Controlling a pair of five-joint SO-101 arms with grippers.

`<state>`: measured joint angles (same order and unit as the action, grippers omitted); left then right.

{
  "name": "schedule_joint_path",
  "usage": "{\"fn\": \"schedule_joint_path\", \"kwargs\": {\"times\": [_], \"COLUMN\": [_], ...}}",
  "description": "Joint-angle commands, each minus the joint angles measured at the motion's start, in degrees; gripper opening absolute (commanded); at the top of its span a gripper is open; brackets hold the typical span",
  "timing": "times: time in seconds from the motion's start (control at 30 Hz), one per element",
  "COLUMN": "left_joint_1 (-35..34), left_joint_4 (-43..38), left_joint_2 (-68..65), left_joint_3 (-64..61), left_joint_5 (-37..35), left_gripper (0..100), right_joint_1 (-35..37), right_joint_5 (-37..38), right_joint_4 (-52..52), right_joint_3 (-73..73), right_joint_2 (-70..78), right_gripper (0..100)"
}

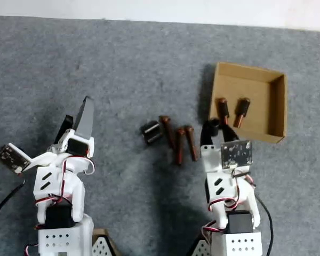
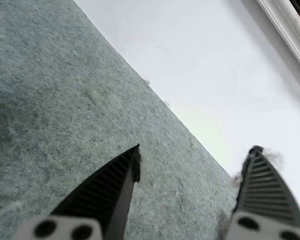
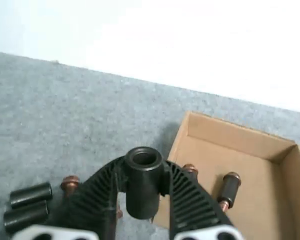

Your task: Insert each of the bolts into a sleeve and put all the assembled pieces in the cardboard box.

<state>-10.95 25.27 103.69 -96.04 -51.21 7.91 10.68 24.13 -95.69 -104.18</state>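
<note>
cardboard box (image 3: 240, 137) cut off at the edge, one boxed bolt (image 3: 190, 169) mostly hidden behind right claw (image 3: 141, 169)

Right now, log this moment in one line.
left gripper open | right gripper shut on black cylindrical sleeve | brown cardboard box: two assembled pieces

Setting: probably a robotics lab or workshop, we judge. Evidence: grey felt mat (image 1: 122, 69) over white worktop (image 1: 202, 8); desktop arms (image 1: 58, 184), bare wiring (image 1: 232, 202), exposed circuit boards (image 1: 236, 153).

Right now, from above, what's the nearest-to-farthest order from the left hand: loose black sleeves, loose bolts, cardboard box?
1. Loose black sleeves, mid-table, closest to the left hand.
2. Loose bolts, just beyond the sleeves.
3. Cardboard box, farthest, at the right side.
</note>
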Motion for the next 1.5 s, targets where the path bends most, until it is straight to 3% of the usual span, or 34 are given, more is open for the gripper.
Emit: {"fn": "schedule_joint_path", "kwargs": {"times": [0.0, 1.47], "left_joint_1": [-0.2, 2.2], "left_joint_4": [0.0, 0.5], "left_joint_2": [0.8, 0.8], "left_joint_3": [-1.2, -1.2], "left_joint_5": [0.4, 0.4], "left_gripper": [31, 31], "right_joint_1": [-0.7, -0.6], "right_joint_5": [0.5, 0.4], "right_joint_4": [-2.2, -2.2], "right_joint_3": [-7.4, -7.3], "right_joint_2": [-1.3, -1.3], "right_gripper": [0.5, 0.5]}}
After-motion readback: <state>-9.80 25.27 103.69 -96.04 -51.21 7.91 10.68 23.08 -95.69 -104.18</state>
